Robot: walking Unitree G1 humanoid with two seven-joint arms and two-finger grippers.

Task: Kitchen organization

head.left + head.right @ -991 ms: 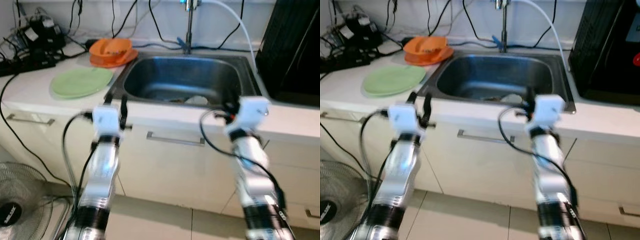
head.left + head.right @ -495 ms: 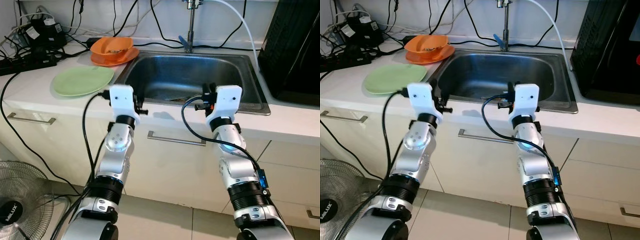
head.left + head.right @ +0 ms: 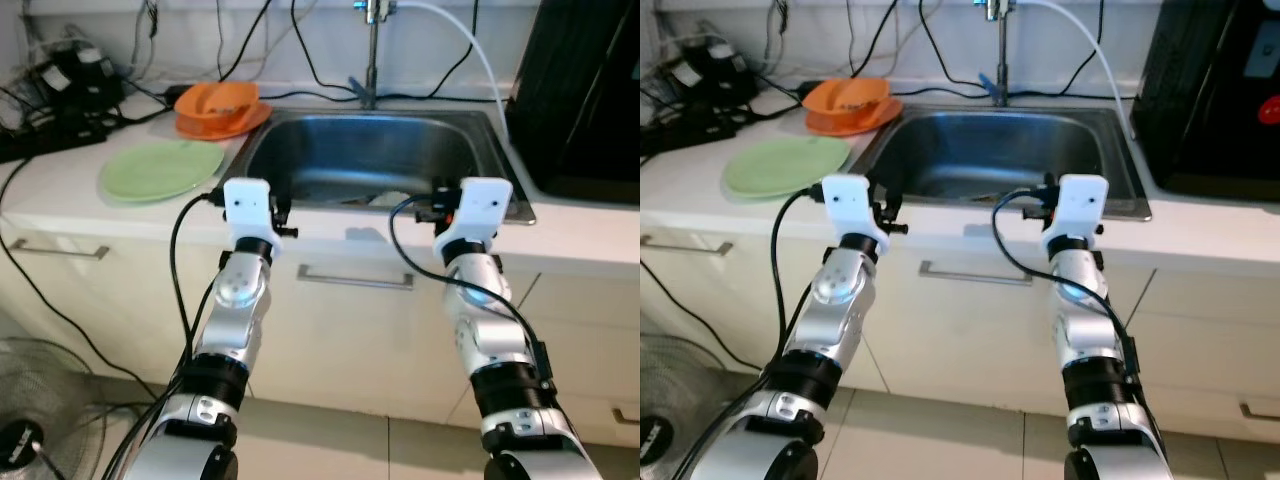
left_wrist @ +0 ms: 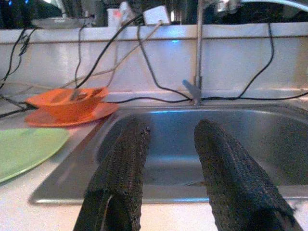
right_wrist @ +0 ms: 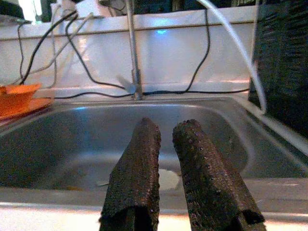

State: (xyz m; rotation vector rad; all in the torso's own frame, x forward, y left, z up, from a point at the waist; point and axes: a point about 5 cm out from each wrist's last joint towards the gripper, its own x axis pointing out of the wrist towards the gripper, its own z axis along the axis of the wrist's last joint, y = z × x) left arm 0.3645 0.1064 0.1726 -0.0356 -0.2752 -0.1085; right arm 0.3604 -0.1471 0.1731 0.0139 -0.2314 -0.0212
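A steel sink (image 3: 350,160) is set into the white counter, and a pale white object (image 3: 395,199) lies at its bottom. To the sink's left lie a green plate (image 3: 160,168) and an orange bowl (image 3: 220,100) on an orange plate. My left gripper (image 4: 168,130) hovers at the sink's front left edge, pointing into the basin, open and holding nothing. My right gripper (image 5: 167,127) hovers at the front right edge, also pointing in, its fingers (image 5: 139,159) shut to a narrow slit with nothing between them.
A faucet (image 3: 371,50) with a white hose (image 3: 470,50) stands behind the sink. Black cables and a power strip (image 3: 60,90) crowd the back left counter. A tall black appliance (image 3: 585,100) stands at the right. Below are a drawer handle (image 3: 355,278) and a floor fan (image 3: 20,440).
The camera has shifted and the picture has sharpened. Both arms have drawn closer together at the sink's front edge, and the right gripper has since moved a little to the right.
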